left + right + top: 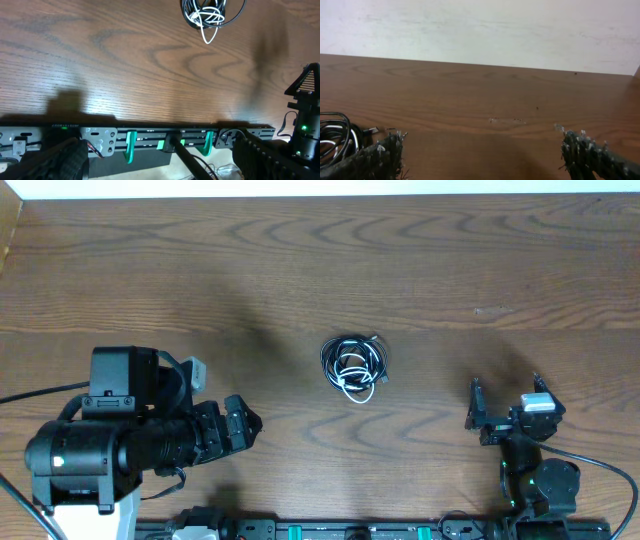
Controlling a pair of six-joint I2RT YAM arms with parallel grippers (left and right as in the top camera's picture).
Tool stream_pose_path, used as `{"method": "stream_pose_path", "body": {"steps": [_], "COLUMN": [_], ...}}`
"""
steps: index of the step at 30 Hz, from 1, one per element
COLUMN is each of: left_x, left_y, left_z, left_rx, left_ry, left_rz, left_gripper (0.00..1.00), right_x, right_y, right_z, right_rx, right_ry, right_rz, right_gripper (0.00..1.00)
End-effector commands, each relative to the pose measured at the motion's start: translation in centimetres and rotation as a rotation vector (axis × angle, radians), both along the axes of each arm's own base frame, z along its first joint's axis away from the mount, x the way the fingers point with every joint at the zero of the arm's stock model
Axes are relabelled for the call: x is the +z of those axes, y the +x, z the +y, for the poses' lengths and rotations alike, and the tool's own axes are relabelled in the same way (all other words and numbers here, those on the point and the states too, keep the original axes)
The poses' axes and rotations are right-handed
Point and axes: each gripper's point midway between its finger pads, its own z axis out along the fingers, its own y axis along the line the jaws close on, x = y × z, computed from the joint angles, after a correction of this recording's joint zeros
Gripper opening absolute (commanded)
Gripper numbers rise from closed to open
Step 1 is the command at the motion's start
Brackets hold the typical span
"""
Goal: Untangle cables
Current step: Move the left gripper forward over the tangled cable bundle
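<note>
The cables point(354, 366) lie in one tangled bundle at the middle of the wooden table: thin black cords coiled in loops with a shorter white cord among them. The bundle also shows at the top of the left wrist view point(209, 14) and at the lower left edge of the right wrist view point(337, 140). My left gripper point(243, 425) is open and empty, to the left of the bundle and nearer the front. My right gripper point(505, 395) is open and empty, to the right of the bundle. Neither gripper touches the cables.
The table's front edge carries a black rail with green clips point(167, 142). A pale wall point(480, 25) rises behind the table's far edge. The right arm's base point(545, 480) stands at the front right, the left arm's body point(100, 450) at the front left.
</note>
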Motion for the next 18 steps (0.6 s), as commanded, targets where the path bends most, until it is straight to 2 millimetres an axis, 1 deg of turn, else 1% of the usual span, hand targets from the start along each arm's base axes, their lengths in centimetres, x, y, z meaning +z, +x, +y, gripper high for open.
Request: {"method": "stream_pose_path", "body": {"steps": [1, 8, 11, 14, 18], "left_x": [-0.5, -1.4, -1.8, -2.4, -3.8], "left_y": [-0.7, 0.2, 0.9, 1.7, 2.5], "left_z": [0.2, -0.1, -1.0, -2.6, -3.2], "left_rx": [0.009, -0.014, -0.074, -0.153, -0.159], "left_ry": [0.011, 0.014, 0.019, 0.026, 0.110], "left_rz": [0.048, 0.116, 0.130, 0.139, 0.188], "left_gripper": [0.98, 0.98, 0.98, 0.98, 0.98], "right_x": [-0.1, -0.1, -0.1, -0.1, -0.1], "right_y": [0.0, 0.0, 0.0, 0.0, 0.0], "right_z": [0.0, 0.0, 0.0, 0.0, 0.0], "right_rx": [0.000, 0.000, 0.000, 0.000, 0.000], "right_ry": [-0.005, -0.005, -0.005, -0.005, -0.005], "right_rz": [-0.001, -0.001, -0.001, -0.001, -0.001], "right_gripper": [0.99, 0.99, 0.99, 0.99, 0.99]}}
